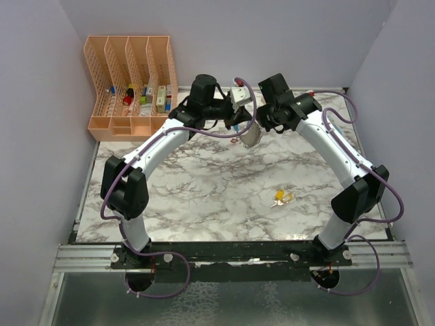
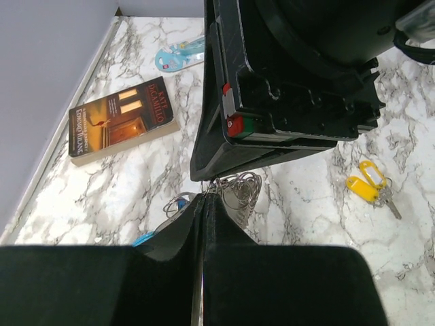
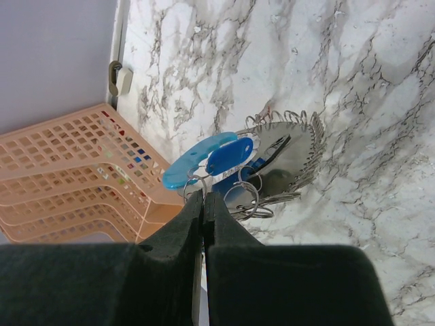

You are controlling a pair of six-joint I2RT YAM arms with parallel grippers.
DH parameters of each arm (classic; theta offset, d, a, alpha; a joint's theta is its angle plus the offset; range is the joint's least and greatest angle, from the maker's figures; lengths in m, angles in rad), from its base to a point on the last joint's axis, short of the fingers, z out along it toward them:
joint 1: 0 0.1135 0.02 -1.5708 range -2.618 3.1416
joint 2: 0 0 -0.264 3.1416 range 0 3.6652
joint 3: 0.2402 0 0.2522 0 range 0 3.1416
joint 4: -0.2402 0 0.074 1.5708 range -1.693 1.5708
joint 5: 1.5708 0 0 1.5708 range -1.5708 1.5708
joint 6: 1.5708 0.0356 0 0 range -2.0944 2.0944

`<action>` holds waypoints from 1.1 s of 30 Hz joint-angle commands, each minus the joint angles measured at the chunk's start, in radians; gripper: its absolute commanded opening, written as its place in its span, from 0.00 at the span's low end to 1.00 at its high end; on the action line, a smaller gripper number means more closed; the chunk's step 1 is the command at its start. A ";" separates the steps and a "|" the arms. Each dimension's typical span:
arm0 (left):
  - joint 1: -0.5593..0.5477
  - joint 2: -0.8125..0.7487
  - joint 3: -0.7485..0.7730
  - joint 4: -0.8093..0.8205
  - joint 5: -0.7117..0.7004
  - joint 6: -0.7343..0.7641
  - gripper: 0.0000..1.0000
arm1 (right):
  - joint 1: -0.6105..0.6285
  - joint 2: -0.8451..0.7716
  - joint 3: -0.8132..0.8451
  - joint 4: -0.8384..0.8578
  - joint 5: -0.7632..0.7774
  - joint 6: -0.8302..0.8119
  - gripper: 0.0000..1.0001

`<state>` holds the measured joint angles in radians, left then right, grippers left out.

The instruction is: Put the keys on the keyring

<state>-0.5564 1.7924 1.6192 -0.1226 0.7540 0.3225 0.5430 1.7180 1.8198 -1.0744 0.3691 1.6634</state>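
Observation:
The keyring (image 1: 248,138) hangs above the back middle of the table between both grippers. In the right wrist view it shows a light-blue curved piece (image 3: 197,157), a blue tag, fanned grey metal pieces (image 3: 289,153) and thin wire rings. My right gripper (image 3: 202,195) is shut on one thin ring. My left gripper (image 2: 206,194) is shut too, its tips pinching the wire rings (image 2: 239,190) just under the right gripper's black body. The keys (image 1: 281,197), with yellow tags, lie loose on the marble right of centre; the left wrist view also shows the keys (image 2: 372,185).
An orange file rack (image 1: 132,85) with small items stands at the back left corner. A book (image 2: 122,120) and a light-blue object (image 2: 178,54) lie on the marble table (image 1: 204,197). Grey walls close in the left, back and right.

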 commanded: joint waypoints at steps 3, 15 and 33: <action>-0.004 -0.001 0.010 -0.029 0.069 0.041 0.00 | 0.000 -0.055 -0.005 0.070 -0.004 0.003 0.01; -0.002 -0.017 0.022 -0.229 0.106 0.385 0.00 | 0.000 -0.069 -0.017 0.086 -0.013 0.006 0.01; -0.003 -0.047 0.065 -0.247 -0.004 0.524 0.20 | 0.000 -0.096 -0.063 0.121 -0.032 -0.017 0.01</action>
<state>-0.5568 1.7916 1.6577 -0.3805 0.7643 0.8482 0.5415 1.6630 1.7645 -1.0161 0.3492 1.6512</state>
